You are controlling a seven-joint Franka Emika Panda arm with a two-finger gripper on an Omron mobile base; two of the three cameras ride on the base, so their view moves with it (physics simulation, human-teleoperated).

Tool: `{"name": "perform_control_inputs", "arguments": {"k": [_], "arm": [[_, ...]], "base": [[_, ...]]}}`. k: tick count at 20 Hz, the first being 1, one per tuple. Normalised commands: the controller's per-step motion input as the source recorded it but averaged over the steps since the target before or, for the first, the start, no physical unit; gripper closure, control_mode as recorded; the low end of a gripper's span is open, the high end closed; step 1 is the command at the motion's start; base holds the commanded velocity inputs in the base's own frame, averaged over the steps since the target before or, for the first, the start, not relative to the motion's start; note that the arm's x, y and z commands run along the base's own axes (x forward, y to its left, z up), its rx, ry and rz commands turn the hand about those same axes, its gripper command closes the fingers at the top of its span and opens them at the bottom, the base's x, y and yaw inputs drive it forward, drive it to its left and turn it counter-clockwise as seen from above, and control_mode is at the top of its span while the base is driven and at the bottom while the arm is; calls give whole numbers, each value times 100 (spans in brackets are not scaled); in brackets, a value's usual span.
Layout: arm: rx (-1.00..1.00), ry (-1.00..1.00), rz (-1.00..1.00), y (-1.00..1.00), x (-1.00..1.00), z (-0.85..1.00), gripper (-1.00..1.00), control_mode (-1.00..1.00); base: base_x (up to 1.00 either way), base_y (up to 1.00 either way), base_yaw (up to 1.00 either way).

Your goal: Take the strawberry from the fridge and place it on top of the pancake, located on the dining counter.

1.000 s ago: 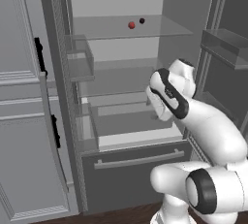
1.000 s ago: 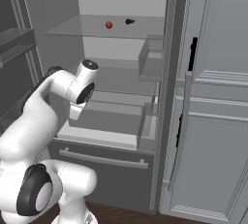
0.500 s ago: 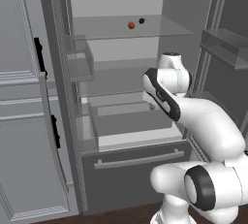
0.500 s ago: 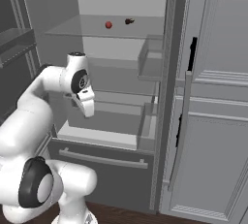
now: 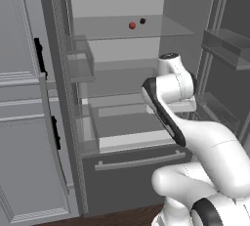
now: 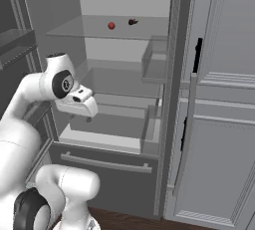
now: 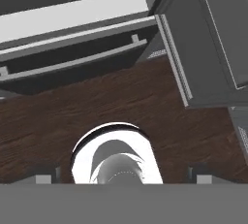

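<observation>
- The strawberry sits on the top glass shelf of the open fridge, near the middle of that shelf; in the right base view it shows as a small red dot on the same shelf.
- Just beside the strawberry, toward the back of the fridge, lies a small dark ball — close to it but not touching.
- Below the top shelf the fridge has a lower glass shelf and a pale clear drawer under it; at the bottom is the dark drawer front with a long bar handle.
- A door bin hangs on the fridge's left door, level with the space under the top shelf; another bin hangs on the right door.
- The robot's hand is in front of the fridge, well below the strawberry's shelf, about level with the lower shelf, and points downward.
- The fingers stand wide apart and hold nothing — only their two dark tips show at the bottom of the hand view.
- Between those tips the hand view looks down on the dark wood floor, with the fridge's bottom drawer handle above it.
- A grey panelled cabinet with black handles stands to the left of the fridge.
</observation>
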Motion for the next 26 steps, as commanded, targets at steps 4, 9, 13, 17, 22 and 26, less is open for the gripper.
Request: {"name": "perform_control_inputs", "arguments": {"k": [4, 9, 13, 17, 22, 26], "arm": [[3, -19, 40, 0, -42, 26, -100, -100], [17, -6, 8, -1, -27, 50, -100, -100], [1, 0, 0, -2, -29, 8, -100, -100], [0, 0, -4, 0, -47, -2, -100, -100], [-4, -14, -2, 1, -53, -23, -100, -100], [-2, -20, 0, -1, -33, -33, -100, -100]], "base": [[0, 0, 0], [0, 0, 0], [0, 0, 0], [0, 0, 0], [0, 0, 0], [0, 0, 0]]}}
